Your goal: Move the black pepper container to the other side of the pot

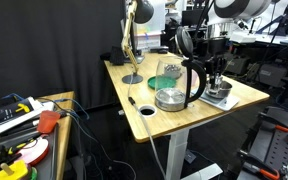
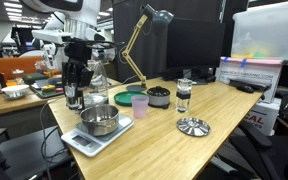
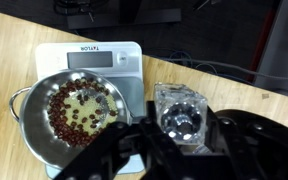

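Just beside the pot (image 3: pixel 69 112) on its scale (image 3: pixel 89 57), the black pepper container (image 3: pixel 179 118) is held upright between the fingers of your end effector (image 3: pixel 181 130), gripped; whether it is lifted off the table, you cannot tell.

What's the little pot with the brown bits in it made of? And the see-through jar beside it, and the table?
The pot looks like metal, probably steel: it is silvery and shiny along the rim. The clear jar is see-through with glinting ridges, so it is glass or hard plastic; I can't tell which. The table looks like light wood with grain lines, maybe only a thin wood layer.
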